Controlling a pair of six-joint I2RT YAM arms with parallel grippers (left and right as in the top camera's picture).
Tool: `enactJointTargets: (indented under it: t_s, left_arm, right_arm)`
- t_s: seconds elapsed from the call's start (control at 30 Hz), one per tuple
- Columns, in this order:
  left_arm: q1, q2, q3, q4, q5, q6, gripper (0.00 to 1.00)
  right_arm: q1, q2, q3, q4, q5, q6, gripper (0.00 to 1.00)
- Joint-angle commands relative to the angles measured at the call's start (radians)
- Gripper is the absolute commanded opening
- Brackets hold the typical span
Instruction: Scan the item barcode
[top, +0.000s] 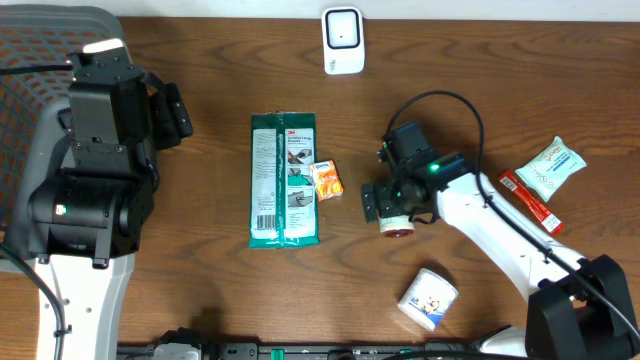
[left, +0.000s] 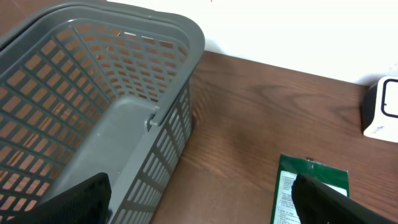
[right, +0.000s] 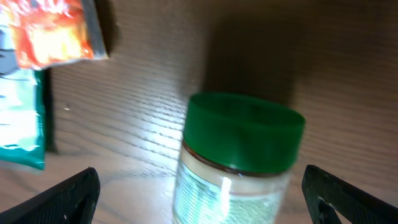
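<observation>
Pick-up judged in hand: jar (right: 239, 155), lower centre, is flanked untouched by right gripper (right: 199, 177), fingers spread. Left gripper (left: 200, 183) likewise spread, empty. Next: jar to be clasped, shown to scanner (top: 342, 38).

One each — basket (left: 193, 43), scanner (top: 342, 40), jar (right: 242, 134), tub (top: 428, 298), red bar (top: 530, 200), green pack (top: 285, 180), orange packet (top: 326, 180), white pouch (top: 550, 168).

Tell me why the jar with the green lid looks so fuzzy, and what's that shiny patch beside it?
Right wrist view: the jar is very close to the camera, so it blurs; the shiny patch is light glaring off the table, and a dark shadow lies behind the lid. Left wrist view: the basket is clear, the dark fingers soft. Overhead view: even light, sharp.
</observation>
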Motion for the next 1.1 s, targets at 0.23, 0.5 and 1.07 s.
enactJointTargets:
  t_s: [0.23, 0.5, 1.07]
  left_arm:
    - [0.002, 0.002, 0.007, 0.001, -0.013, -0.009, 0.92]
    - [0.002, 0.002, 0.007, 0.001, -0.013, -0.009, 0.92]
    - [0.002, 0.002, 0.007, 0.001, -0.013, -0.009, 0.92]
  right_arm:
    - [0.090, 0.001, 0.022, -0.070, 0.159, 0.092, 0.99]
    - [0.099, 0.001, 0.021, -0.002, 0.026, 0.096, 0.99]
    - [0.171, 0.003, 0.018, -0.056, 0.242, 0.260, 0.96]
